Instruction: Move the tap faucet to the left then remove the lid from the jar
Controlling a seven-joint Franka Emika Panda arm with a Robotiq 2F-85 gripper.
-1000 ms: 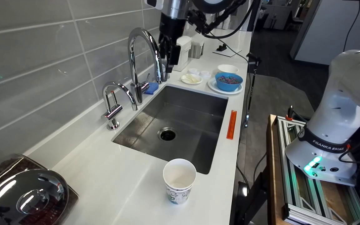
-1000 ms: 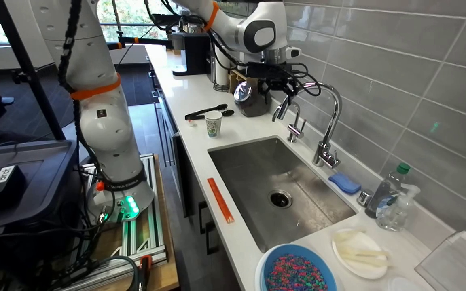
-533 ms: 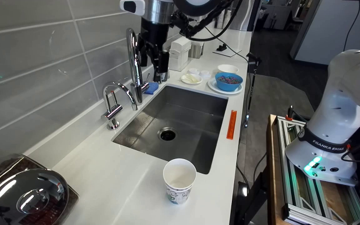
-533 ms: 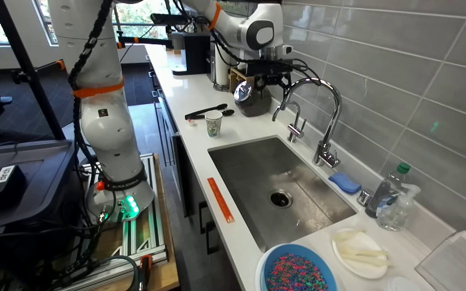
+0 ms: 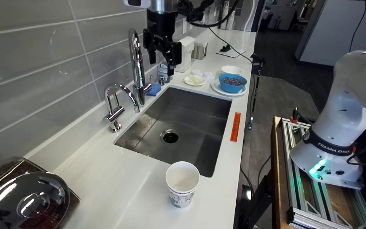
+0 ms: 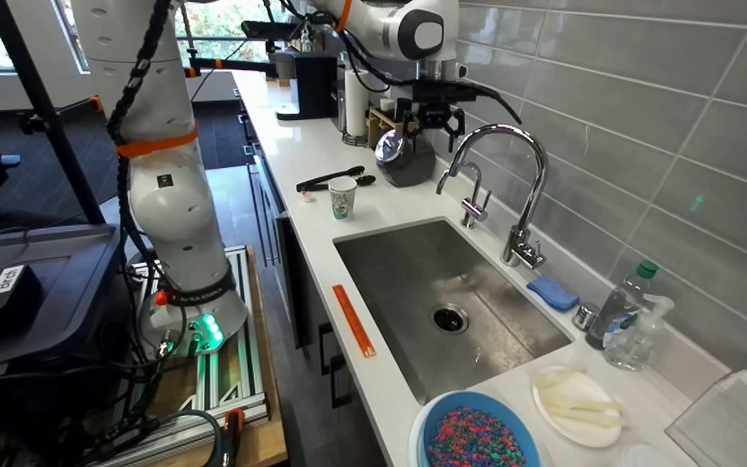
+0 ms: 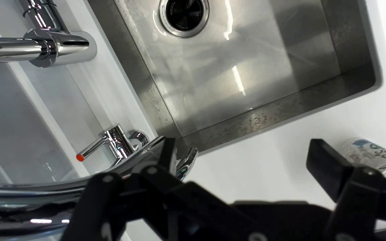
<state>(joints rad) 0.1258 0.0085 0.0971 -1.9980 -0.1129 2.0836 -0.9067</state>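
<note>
Gooseneck faucet (image 6: 537, 188): tall, chrome, upright behind the sink (image 6: 406, 272); its arched spout lies along the tiled wall (image 6: 691, 149), pointing towards the short tap (image 5: 114, 114).

Short tap: chrome, stubby, with a red-tipped lever.

Gripper (image 7: 246, 160): black, two-fingered, on a white Franka arm (image 6: 179, 214), raised just beside the faucet spout. Jaws spread wide, with nothing in their grasp that I can see. In the wrist view one finger (image 7: 169, 150) overlaps the spout; from an exterior view a narrow gap shows between faucet and gripper.

Lid (image 5: 32, 203): round, silvery, small central knob; seated aslant on the jar (image 6: 409, 172).

Jar: wide, dark brown inside, standing on the white counter (image 5: 106, 178) by the wall, well apart from the gripper.

Paper cup (image 5: 182, 195): white, patterned, upright near the sink.

Tongs (image 6: 366, 181): black, lying just beside the cup.

Orange strip (image 5: 235, 127): flat, along the sink's edge.

Bowl (image 5: 232, 88): blue, filled with multicoloured bits, set on a white plate (image 5: 214, 87).

Sponge (image 6: 552, 294): blue, near the faucet's base.

Green-capped bottle (image 6: 623, 301) and clear pump bottle (image 6: 633, 347): side by side near the wall.
</note>
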